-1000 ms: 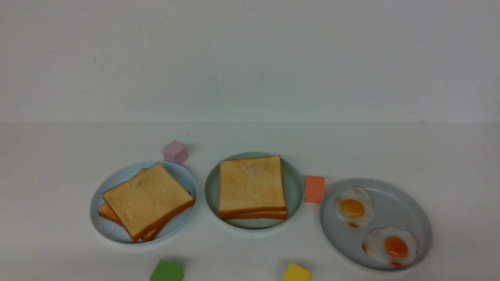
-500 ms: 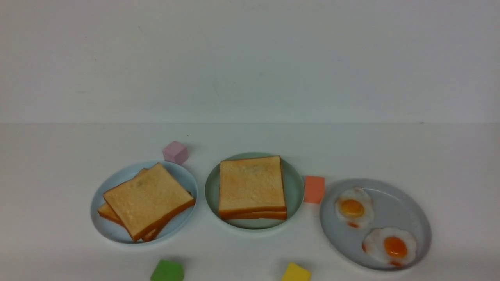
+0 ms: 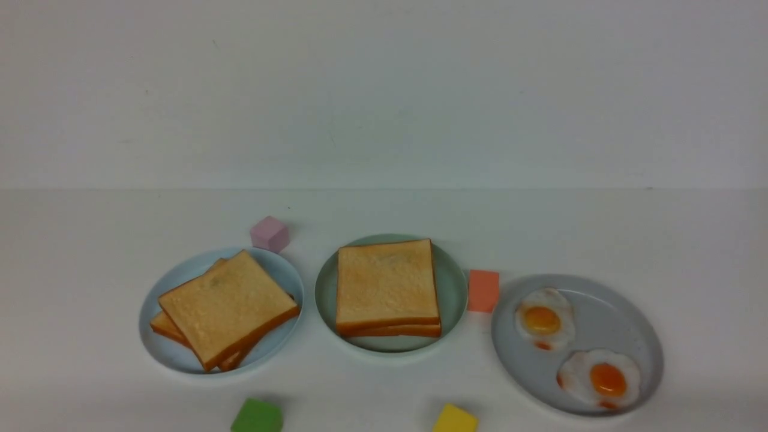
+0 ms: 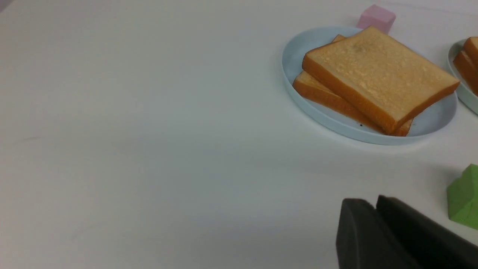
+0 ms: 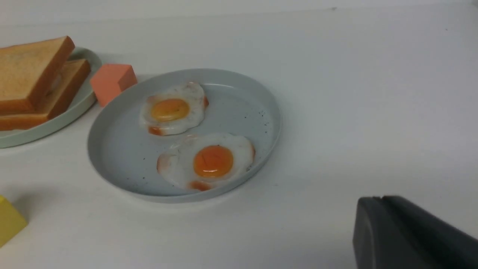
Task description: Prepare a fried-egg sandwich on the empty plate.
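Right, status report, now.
Both end effectors shut, left, right, holding nothing. Stacked golden toast sandwich sits on round mint-green plate. Orange block beside plate, nothing obstructing.

A pale blue plate (image 4: 298, 80) with two loosely stacked spare toast slices (image 4: 377, 76) lies well ahead of the left gripper (image 4: 375, 209), a pink cube (image 4: 376, 16) beyond it and a green block (image 4: 465, 198) just beside that gripper. A grey speckled plate (image 5: 112, 149) holding two fried eggs (image 5: 209, 160) sits ahead of the right gripper (image 5: 377, 203), with an orange block (image 5: 112, 83) touching its far rim and a yellow block (image 5: 9, 220) on the white counter (image 5: 373, 93).
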